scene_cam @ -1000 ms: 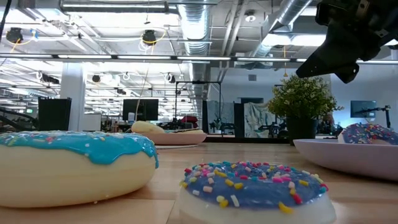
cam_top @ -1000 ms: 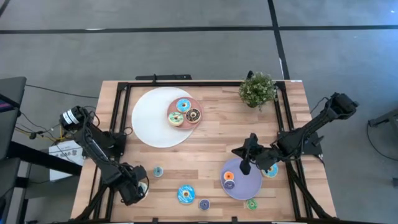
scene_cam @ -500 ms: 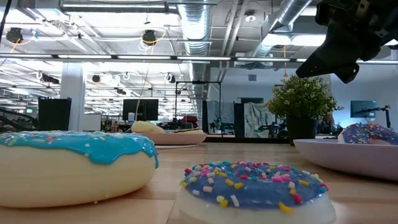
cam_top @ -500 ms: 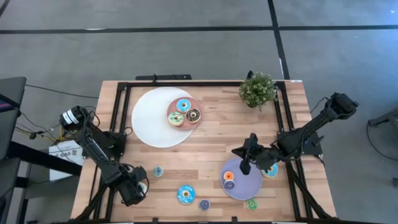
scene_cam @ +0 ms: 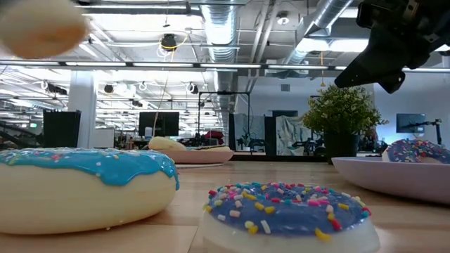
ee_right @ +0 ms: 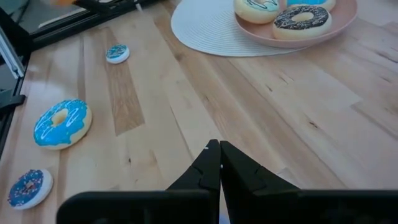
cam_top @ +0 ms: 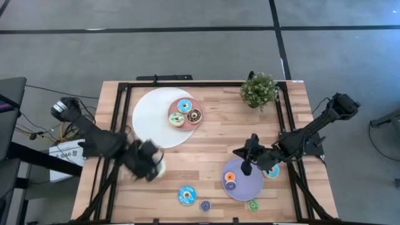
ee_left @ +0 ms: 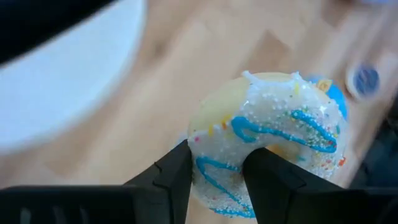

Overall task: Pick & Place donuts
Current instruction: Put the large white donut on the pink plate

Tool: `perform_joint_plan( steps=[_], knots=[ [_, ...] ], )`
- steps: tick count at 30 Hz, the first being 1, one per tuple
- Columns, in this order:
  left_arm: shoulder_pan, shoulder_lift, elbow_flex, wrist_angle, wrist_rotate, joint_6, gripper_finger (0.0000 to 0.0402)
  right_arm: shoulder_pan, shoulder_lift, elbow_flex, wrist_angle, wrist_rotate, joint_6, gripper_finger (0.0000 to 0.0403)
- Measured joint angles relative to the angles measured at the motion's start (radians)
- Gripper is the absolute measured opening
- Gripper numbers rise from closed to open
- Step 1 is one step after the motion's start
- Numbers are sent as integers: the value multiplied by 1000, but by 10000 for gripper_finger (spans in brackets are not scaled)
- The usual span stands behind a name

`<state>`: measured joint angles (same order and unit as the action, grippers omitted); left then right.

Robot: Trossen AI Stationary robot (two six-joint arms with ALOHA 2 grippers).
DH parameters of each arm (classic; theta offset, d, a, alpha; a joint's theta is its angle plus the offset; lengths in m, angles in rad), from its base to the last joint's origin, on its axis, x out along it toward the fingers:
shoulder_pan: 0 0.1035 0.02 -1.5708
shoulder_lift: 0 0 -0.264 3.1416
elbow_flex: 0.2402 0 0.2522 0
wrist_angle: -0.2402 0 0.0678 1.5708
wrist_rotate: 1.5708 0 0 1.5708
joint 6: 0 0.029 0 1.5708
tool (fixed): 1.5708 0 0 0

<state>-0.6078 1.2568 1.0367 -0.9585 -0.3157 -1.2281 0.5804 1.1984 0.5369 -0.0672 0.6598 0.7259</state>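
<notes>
Left tool (ee_left: 216, 180), white-iced donut (ee_left: 267, 140) now airborne

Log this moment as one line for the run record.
left pincer: shut on white donut, lifted over table | right pincer: shut, empty, above lavender plate | pink plate: three donuts

White, blue-drizzled donut (ee_left: 267, 143)

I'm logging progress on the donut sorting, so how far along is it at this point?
Partly done. Three donuts sit on the pink plate and two on the lavender plate. The left hand is carrying a white donut with blue stripes. The right hand waits shut. Several donuts remain on the table, including the blue one.
</notes>
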Motion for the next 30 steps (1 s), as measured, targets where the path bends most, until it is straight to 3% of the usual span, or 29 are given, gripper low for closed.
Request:
perform_joint_plan(
  steps=[9, 15, 21, 30],
  knots=[
    [633, 86, 70, 91, 134, 714, 126, -21, 0, 0, -2, -3, -2, 1],
    [944, 251, 201, 128, 208, 1022, 126, -20, 0, 0, -8, -5, -3, 1],
    [1097, 473, 350, 118, 264, 1197, 126, -20, 0, 0, -8, -30, -3, 1],
    [1164, 694, 537, 81, 341, 1270, 126, -35, 0, 0, -7, -40, -3, 1]
  ],
)
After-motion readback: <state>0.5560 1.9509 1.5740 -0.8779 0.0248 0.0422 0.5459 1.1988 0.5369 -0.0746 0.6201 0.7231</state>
